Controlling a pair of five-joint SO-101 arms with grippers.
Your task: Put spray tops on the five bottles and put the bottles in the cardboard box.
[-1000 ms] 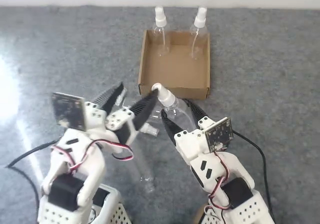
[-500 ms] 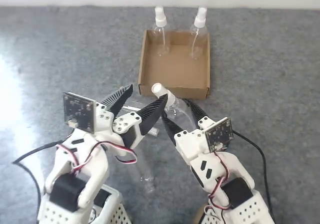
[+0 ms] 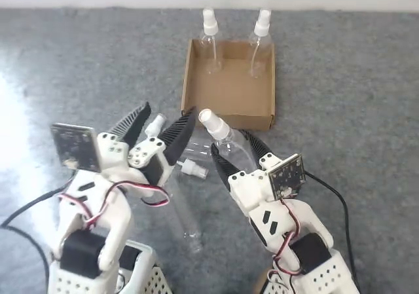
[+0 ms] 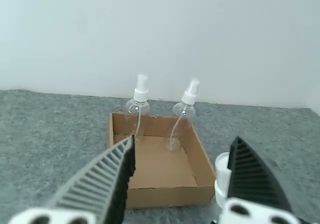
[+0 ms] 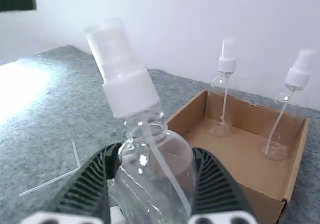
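High view, bottle (image 3: pixel 230 148) tilted, top (image 3: pixel 209 119) twd box (image 3: pixel 252 120)

- Surface (image 3: pixel 340 65): grey, speckled, rough carpet-like texture.
- Wall (image 4: pixel 200 34): plain, pale, bare; meets the surface well beyond the left gripper (image 3: pixel 167 109).
- Bright glare patch (image 3: pixel 8 110) on the surface, well out to that gripper's left.

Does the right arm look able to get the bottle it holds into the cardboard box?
Probably yes: the right tool holds the bottle just short of the cardboard box, whose near half is bare; the open left tool sits off to one side.
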